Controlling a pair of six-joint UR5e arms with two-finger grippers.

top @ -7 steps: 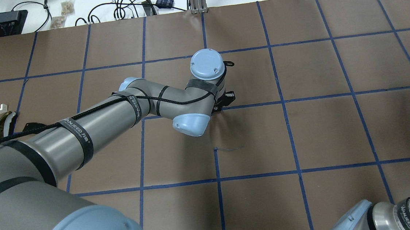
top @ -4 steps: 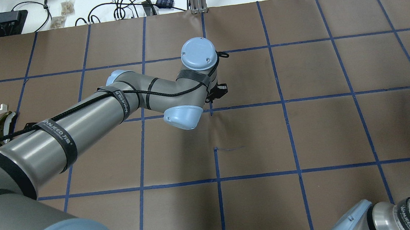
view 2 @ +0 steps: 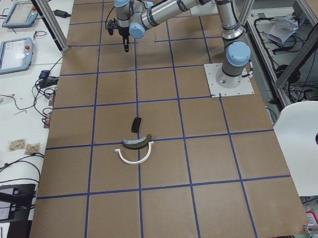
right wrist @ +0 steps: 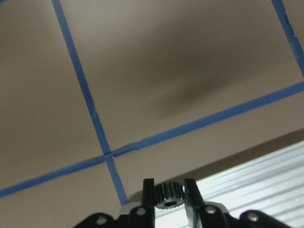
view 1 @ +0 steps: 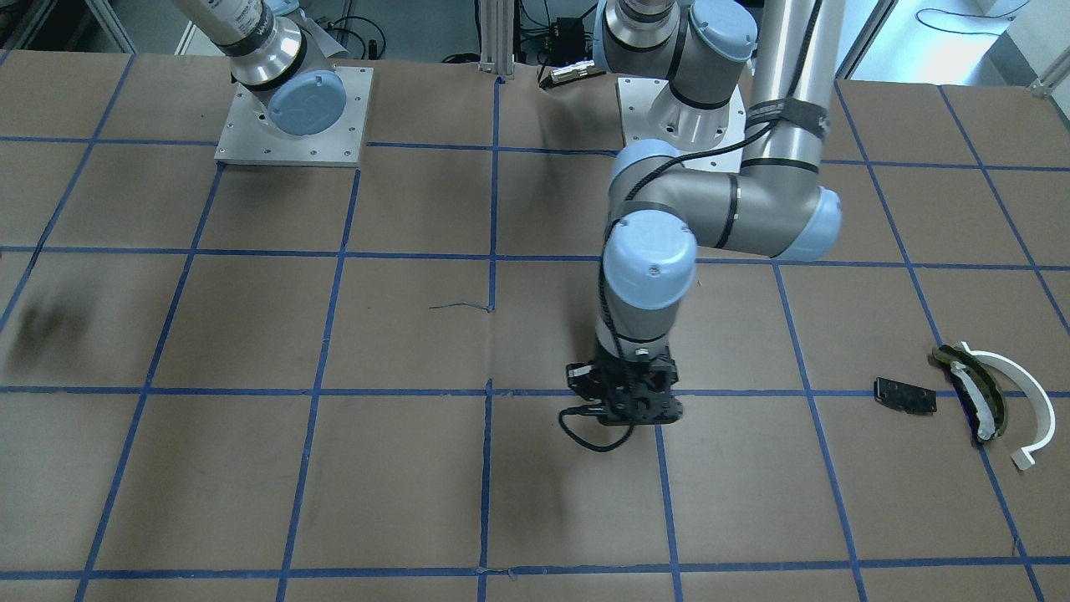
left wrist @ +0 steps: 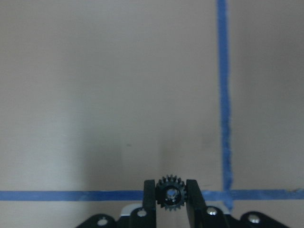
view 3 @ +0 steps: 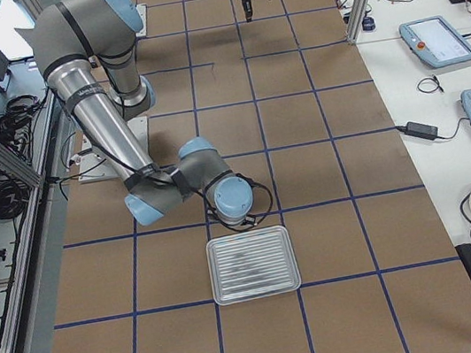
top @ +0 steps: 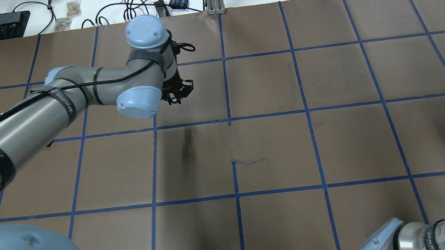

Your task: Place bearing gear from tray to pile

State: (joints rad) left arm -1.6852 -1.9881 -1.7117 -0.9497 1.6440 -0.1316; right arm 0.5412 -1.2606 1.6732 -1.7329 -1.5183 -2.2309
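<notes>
In the left wrist view my left gripper (left wrist: 170, 183) is shut on the bearing gear (left wrist: 170, 194), a tiny black toothed wheel with a shiny centre, held above bare table. This gripper (top: 177, 94) hangs left of the table's centre line. The pile lies farther to my left: a white arc (view 1: 1032, 401), a dark olive curved piece (view 1: 970, 393) and a flat black plate (view 1: 904, 395). The left arm hides the pile in the overhead view. In the right wrist view my right gripper (right wrist: 168, 184) is shut on a second small black gear (right wrist: 168, 195) over the tray's edge (right wrist: 266, 180).
The silver tray (view 3: 254, 266) lies on the table on my right, just in front of the right wrist. Blue tape lines grid the brown table. Cables and boxes lie beyond the far edge (top: 138, 8).
My left arm has swung left and toward the far edge, carrying its gripper from the table's centre line toward the pile side. The right arm has risen a little.
</notes>
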